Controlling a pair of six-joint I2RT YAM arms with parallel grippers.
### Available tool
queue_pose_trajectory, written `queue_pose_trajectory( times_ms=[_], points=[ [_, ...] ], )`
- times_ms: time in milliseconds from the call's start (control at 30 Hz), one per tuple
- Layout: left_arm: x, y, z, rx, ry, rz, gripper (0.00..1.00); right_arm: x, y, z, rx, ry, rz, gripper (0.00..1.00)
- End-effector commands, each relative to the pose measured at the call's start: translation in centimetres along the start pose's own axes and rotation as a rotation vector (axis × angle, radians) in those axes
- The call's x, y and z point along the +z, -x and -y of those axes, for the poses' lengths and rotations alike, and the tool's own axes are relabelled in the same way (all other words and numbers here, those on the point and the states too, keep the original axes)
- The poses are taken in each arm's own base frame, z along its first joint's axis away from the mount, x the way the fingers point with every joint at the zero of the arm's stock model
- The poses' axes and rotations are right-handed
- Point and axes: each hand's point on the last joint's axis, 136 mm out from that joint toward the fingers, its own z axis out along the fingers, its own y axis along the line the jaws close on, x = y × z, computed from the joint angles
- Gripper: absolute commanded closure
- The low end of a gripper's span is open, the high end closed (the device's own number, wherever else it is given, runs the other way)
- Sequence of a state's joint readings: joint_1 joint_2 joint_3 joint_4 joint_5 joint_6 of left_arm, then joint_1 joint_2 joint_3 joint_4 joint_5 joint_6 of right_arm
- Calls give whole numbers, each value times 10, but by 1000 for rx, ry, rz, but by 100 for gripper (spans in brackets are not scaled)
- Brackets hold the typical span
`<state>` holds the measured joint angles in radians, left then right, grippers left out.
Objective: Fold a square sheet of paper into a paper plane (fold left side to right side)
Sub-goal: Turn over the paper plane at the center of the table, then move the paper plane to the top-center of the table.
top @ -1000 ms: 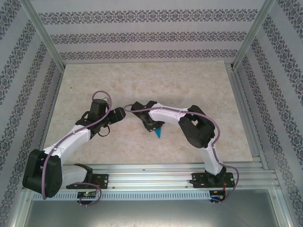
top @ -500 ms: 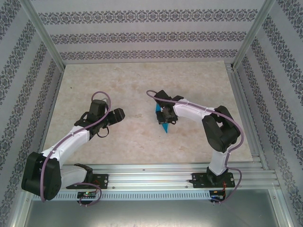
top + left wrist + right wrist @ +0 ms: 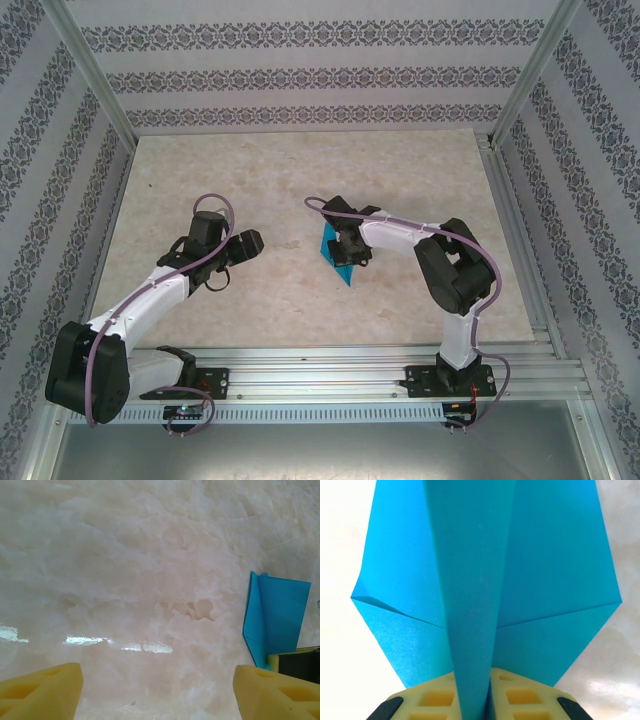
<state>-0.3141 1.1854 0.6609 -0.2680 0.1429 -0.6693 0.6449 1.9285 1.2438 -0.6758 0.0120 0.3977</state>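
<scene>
Right wrist view, paper plane (image 3: 479, 575) ridge pinched in right hand (image 3: 481, 701)

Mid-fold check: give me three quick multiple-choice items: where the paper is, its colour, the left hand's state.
1. The paper is: A. at the right hand B. under the left hand C. far from both hands
2. Its colour: A. white B. teal-blue C. red
3. The left hand is: A. shut on the paper B. open, empty C. shut, empty
1 A, its pads pinch the centre ridge; 2 B, teal-blue in every view; 3 B, its yellow fingers stand wide apart.
</scene>
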Motion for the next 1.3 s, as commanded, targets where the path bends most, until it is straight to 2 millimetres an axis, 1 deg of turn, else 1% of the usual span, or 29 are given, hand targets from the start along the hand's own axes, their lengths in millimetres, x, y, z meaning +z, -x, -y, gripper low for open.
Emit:
queue_pose_trajectory(
  times_ms=[0,133,167,233,267,400,467,500,600,733,767,867,967,1133,1267],
  points=[
    [-8,9,-1,23,18,26,20,16,-14,3,-1,-29,-61,84],
    [-9,9,-3,34,34,23,20,2,1,5,27,0,-10,83],
    [-10,10,-3,35,35,25,20,-1,6,6,27,2,-1,86],
    [-10,10,-4,36,37,28,20,-6,16,11,28,-6,17,96],
    [-10,10,-3,36,36,28,20,-8,21,13,27,-10,26,98],
    [-11,10,-2,34,31,26,20,-25,50,23,24,-16,79,99],
    [-10,10,-2,33,32,25,20,-32,72,28,19,-10,116,98],
    [-10,10,-3,34,33,23,20,-32,81,31,20,-8,124,98],
    [-9,9,-1,36,26,15,20,-28,109,37,16,-4,130,97],
    [-12,7,-2,46,20,18,19,-16,144,46,23,-5,137,97],
    [-13,8,-1,49,20,24,16,-13,153,49,28,-11,140,96],
    [-19,9,-2,66,27,35,9,-6,171,57,33,-32,134,96],
    [-25,12,-5,77,48,54,0,5,181,63,41,-42,114,96],
    [-31,12,-11,82,77,64,0,23,183,70,51,-64,78,93],
    [-32,11,-11,88,79,55,0,27,183,71,60,-66,70,86]
  ],
)
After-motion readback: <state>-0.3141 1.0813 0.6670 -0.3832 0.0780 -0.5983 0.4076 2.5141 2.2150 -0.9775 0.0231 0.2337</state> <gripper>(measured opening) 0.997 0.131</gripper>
